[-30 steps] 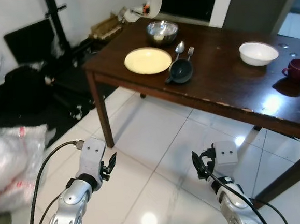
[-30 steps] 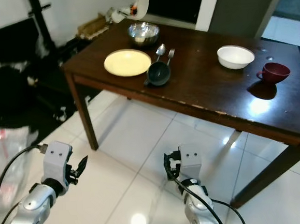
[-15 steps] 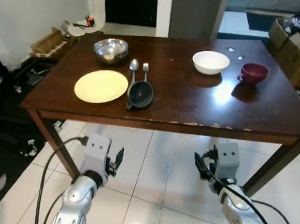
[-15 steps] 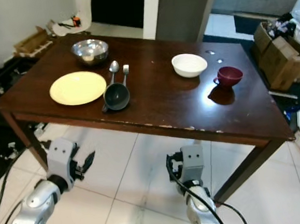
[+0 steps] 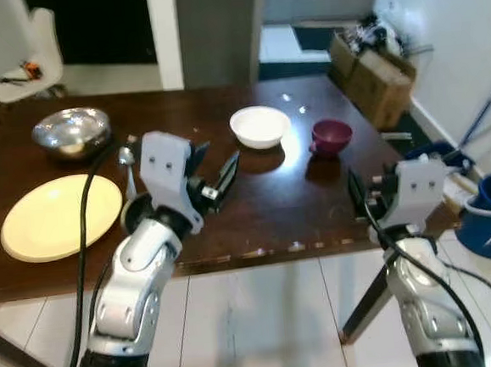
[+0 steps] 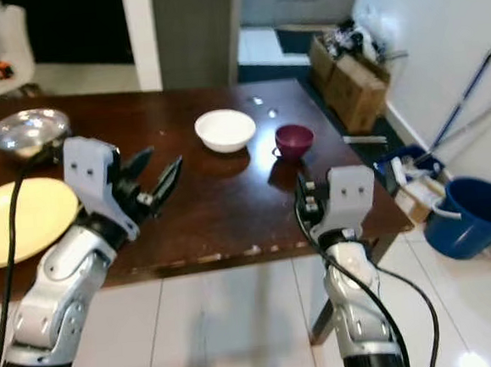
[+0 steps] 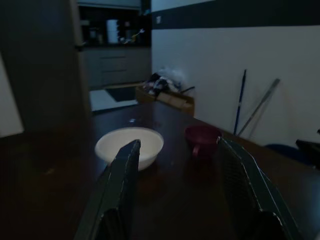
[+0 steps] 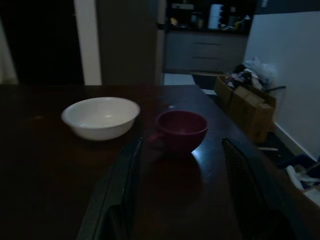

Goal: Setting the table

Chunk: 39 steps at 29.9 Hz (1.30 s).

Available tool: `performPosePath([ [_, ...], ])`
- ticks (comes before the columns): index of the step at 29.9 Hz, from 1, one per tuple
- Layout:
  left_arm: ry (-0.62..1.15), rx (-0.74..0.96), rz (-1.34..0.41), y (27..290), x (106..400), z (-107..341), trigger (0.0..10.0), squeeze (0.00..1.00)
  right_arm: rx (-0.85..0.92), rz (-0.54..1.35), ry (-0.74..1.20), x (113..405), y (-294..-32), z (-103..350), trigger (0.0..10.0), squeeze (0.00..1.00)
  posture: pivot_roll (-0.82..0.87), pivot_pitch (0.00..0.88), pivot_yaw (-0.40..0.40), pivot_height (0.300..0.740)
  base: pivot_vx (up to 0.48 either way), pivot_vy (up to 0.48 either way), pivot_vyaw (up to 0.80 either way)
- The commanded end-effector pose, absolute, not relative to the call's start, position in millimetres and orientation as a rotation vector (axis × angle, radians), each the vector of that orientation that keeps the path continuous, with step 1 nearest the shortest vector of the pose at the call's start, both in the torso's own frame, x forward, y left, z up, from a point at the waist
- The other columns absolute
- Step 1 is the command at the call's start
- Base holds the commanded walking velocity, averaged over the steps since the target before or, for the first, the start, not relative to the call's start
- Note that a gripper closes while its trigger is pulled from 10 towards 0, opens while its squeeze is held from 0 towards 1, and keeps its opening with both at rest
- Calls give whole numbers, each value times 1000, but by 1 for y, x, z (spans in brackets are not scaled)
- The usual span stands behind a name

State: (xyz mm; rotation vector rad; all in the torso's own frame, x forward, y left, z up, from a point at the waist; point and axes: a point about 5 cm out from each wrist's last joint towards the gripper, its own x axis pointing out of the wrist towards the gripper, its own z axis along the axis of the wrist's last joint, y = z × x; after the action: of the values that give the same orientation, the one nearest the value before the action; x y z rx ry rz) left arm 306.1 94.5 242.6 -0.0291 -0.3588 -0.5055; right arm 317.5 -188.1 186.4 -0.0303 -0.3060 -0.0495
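Since the earlier frame your view has swung round to the right end of the table (image 5: 256, 208), and both arms have come up from floor level to table height. Your left hand (image 5: 215, 176) is hovering over the table's near middle, fingers (image 7: 122, 172) spread apart and holding nothing, pointing toward the white bowl (image 5: 260, 125). Your right hand (image 5: 362, 206) is sitting just off the table's right front corner, fingers (image 8: 127, 175) parted and empty, aiming at the maroon cup (image 5: 331, 134). The cup is standing just right of the white bowl, the two apart, both toward the far right part of the table. The yellow plate (image 5: 48, 218) is lying at the near left, the steel bowl (image 5: 71, 132) behind it, a spoon (image 5: 126, 159) between plate and left arm. A blue bucket (image 5: 490, 215) is standing on the floor at right, cardboard boxes (image 5: 373, 76) beyond the table's far right corner.
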Motion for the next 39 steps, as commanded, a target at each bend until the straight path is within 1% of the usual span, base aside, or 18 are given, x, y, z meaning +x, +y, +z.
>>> performPosePath([
  [1,-346,-32,-524,88,304,242,10000,118,-23,-77,-284,316,-195,183,10000,0,-34,8,70,740,465,0,-400],
  [10,-292,-18,-506,88,306,236,10000,118,1,-13,-253,310,-183,182,10000,0,-39,14,74,740,462,0,0],
  [18,-281,-8,-514,87,305,234,10000,118,0,-16,-246,311,-183,181,10000,0,-37,14,75,740,460,0,0],
  [20,-261,-2,-526,87,303,230,10000,98,-4,-25,-238,311,-186,180,10000,0,-37,14,75,740,382,0,0],
  [22,-239,6,-549,87,300,227,10000,0,-6,-36,-229,310,-187,179,10000,0,-38,14,76,740,0,0,0],
  [29,-205,29,-616,90,293,222,10000,0,-17,-54,-205,308,-186,174,10000,0,-34,16,78,740,0,0,0],
  [31,-188,45,-659,93,289,219,10000,0,-39,-101,-177,306,-186,170,10000,0,-30,17,81,740,0,0,0],
  [33,-172,59,-693,97,287,217,10000,0,-77,-170,-142,301,-181,166,10000,0,-30,18,83,740,0,0,0],
  [35,-170,63,-696,98,287,217,10000,0,-85,-180,-132,300,-179,165,10000,0,-30,19,83,740,0,0,0],
  [36,-168,66,-699,99,288,218,10000,0,-83,-185,-131,297,-173,164,10000,0,-31,20,85,740,0,0,0],
  [39,-166,73,-705,100,290,218,10000,0,-108,-200,-135,292,-167,165,10000,0,-32,21,88,740,0,0,0],
])
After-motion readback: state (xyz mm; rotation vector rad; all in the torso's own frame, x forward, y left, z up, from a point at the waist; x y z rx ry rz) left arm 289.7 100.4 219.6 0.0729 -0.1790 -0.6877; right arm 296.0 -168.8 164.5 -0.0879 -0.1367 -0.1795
